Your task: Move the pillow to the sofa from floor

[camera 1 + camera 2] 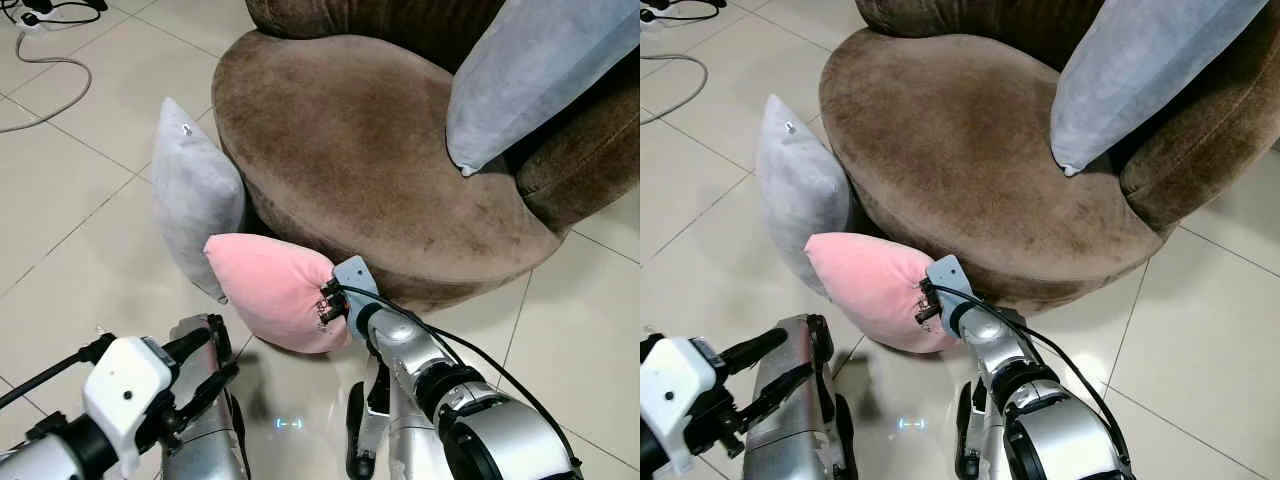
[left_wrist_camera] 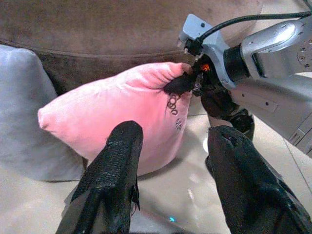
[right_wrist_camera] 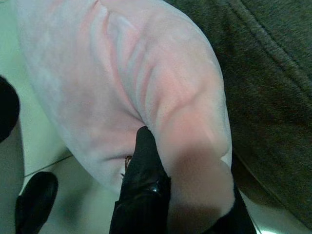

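Note:
A pink pillow rests on the tiled floor against the front of the brown sofa. My right gripper is shut on the pillow's right end, with the fabric bunched between the black fingers. My left gripper stands open just in front of the pink pillow, low at the near left, not touching it. The right gripper pinching the pillow's corner also shows in the left wrist view.
A grey pillow leans upright against the sofa's left side, behind the pink one. A blue-grey pillow lies on the sofa's right part. A white cable runs over the floor at far left.

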